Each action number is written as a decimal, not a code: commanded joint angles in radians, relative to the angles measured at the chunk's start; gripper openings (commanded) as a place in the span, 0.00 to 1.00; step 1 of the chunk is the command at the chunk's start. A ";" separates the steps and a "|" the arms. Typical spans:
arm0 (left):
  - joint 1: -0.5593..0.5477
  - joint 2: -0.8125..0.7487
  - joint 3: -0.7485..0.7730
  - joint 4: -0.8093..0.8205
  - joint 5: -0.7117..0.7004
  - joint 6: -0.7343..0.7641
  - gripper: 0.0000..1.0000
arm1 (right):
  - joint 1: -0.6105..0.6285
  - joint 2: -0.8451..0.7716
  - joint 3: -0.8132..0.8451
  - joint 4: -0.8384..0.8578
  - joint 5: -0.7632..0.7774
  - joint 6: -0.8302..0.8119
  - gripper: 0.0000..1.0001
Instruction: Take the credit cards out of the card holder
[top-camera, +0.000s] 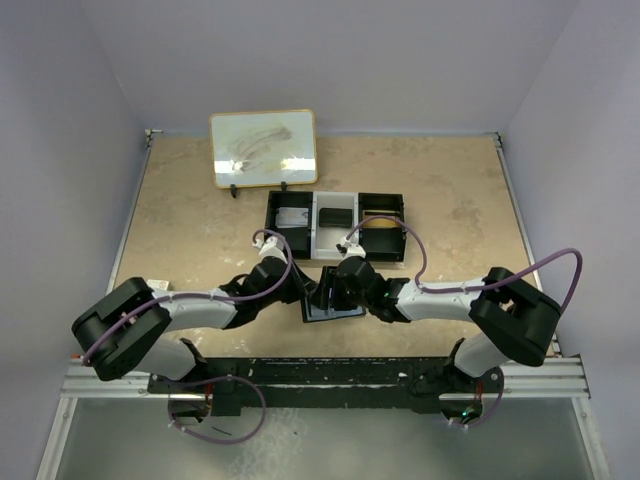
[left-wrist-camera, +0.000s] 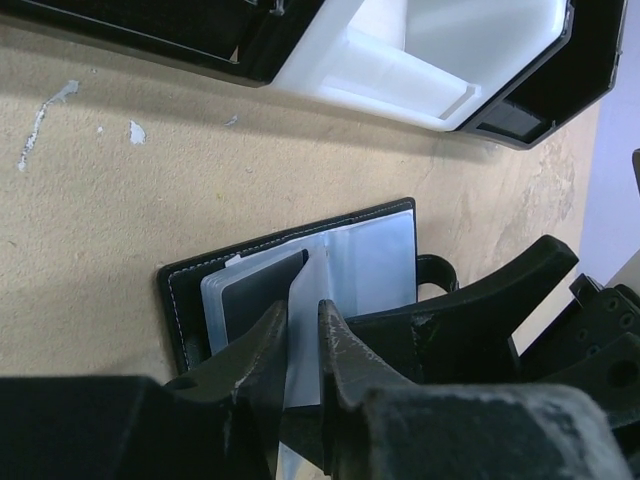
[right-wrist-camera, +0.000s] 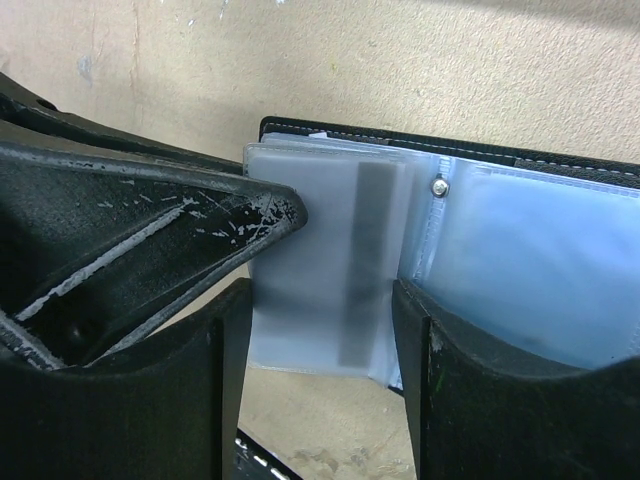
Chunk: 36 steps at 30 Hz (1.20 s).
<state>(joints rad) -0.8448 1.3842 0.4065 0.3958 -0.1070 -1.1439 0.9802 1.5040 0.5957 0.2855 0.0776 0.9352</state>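
The holder (left-wrist-camera: 185, 300) lies open on the desk (top-camera: 200, 240). Its cards (left-wrist-camera: 255, 295) sit in sleeves, none out yet. Left jaws stand narrow around a sleeve edge (left-wrist-camera: 304, 350), grip unclear. Right jaws are open.

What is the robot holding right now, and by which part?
The left end effector stands slightly open around the free edge of one clear sleeve of the open card holder, not yet pinching it. The right end effector stands open astride the sleeves, apparently gripping nothing.
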 joint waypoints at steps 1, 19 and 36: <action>-0.009 0.010 0.049 0.062 0.038 0.003 0.11 | -0.001 0.007 -0.021 -0.049 -0.028 -0.006 0.58; -0.050 0.018 0.078 0.104 0.090 -0.004 0.35 | 0.000 -0.334 0.005 -0.336 0.149 0.037 0.77; -0.127 0.150 0.155 0.161 0.082 0.003 0.42 | -0.001 -0.649 -0.095 -0.482 0.254 0.135 0.78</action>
<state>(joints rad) -0.9569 1.5200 0.5320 0.4908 -0.0231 -1.1416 0.9806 0.8795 0.5301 -0.1917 0.2996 1.0317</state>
